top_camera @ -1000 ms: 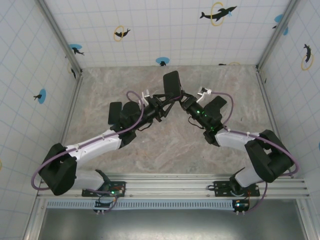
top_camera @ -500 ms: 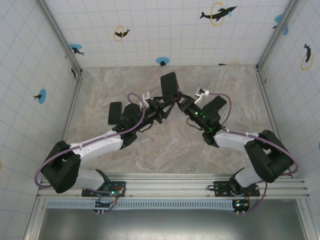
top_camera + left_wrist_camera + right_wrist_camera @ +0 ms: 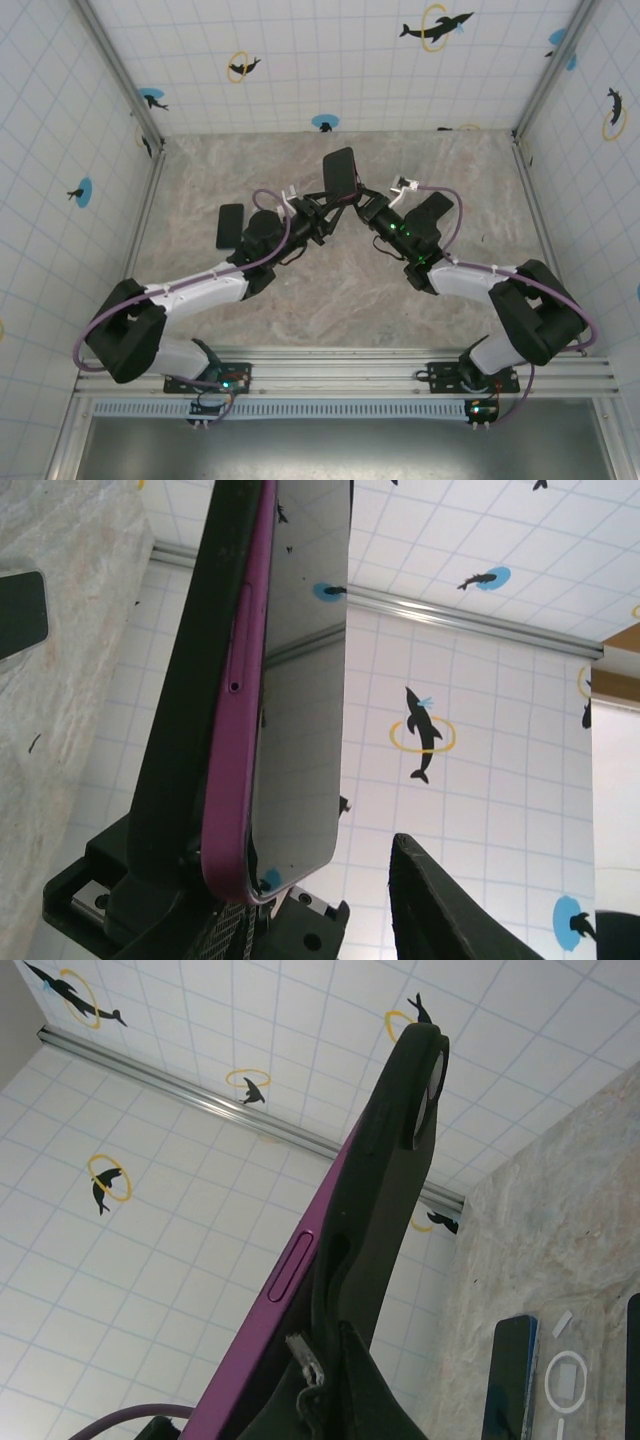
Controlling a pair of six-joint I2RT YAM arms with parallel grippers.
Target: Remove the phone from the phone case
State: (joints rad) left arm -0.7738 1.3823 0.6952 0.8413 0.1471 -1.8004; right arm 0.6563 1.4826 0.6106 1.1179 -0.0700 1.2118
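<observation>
The phone (image 3: 300,680), purple-edged with a glossy screen, is held upright above the table's middle (image 3: 339,173). Its black phone case (image 3: 195,730) still covers the back, and its rim has come away along one long side (image 3: 400,1140). My right gripper (image 3: 362,206) is shut on the case's loosened edge, one finger (image 3: 385,1400) pressing against it. My left gripper (image 3: 324,208) straddles the phone's lower end. Its visible finger (image 3: 440,910) stands clear of the screen with a gap; the other finger is hidden behind the case.
A dark phone (image 3: 230,226) lies flat on the marble table left of the arms. In the right wrist view a blue-edged phone (image 3: 510,1370) and a clear case (image 3: 572,1372) lie on the table. Tiled walls enclose three sides.
The phone and both grippers have barely moved. The left arm has swung a little, and its jaws have narrowed somewhat.
</observation>
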